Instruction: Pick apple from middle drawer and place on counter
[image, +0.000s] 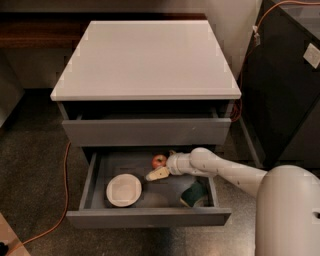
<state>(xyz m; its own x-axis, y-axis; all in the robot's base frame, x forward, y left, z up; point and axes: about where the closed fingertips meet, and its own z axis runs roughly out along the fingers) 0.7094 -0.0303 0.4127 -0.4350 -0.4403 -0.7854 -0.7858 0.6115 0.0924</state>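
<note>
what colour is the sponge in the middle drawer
Dark green sponge, camera view; the hand is beside the apple.

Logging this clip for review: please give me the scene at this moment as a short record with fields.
middle drawer: pulled open
apple: in the drawer, towards the back, right of centre
gripper: inside the drawer, just in front of the apple; contact cannot be told
white bowl: drawer, front left
dark green sponge: drawer, front right, below the arm
counter: apple not yet on it
task stage: reaching, apple not lifted
</note>
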